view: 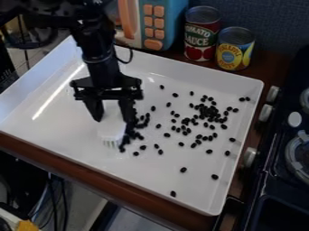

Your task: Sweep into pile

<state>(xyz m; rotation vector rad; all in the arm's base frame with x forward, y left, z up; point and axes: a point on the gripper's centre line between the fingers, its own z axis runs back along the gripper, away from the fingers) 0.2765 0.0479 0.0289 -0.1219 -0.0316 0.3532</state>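
Observation:
My gripper (113, 118) hangs down over the left-centre part of the white tray (54, 122), shut on a white brush (111, 130). The brush stands between the two fingers, with its bristles at the tray floor. Black beans (139, 127) lie close along the brush's right side, some near the right finger. Farther right, a denser cluster of beans (208, 111) is surrounded by loosely scattered ones, with a few single beans near the tray's right and front edges.
Behind the tray stand a tomato sauce can (201, 34), a yellow can (235, 48) and a blue toy microwave (163, 22). A black stove (278, 149) with knobs adjoins the brown table (109, 185) on the right. Raised walls surround the tray.

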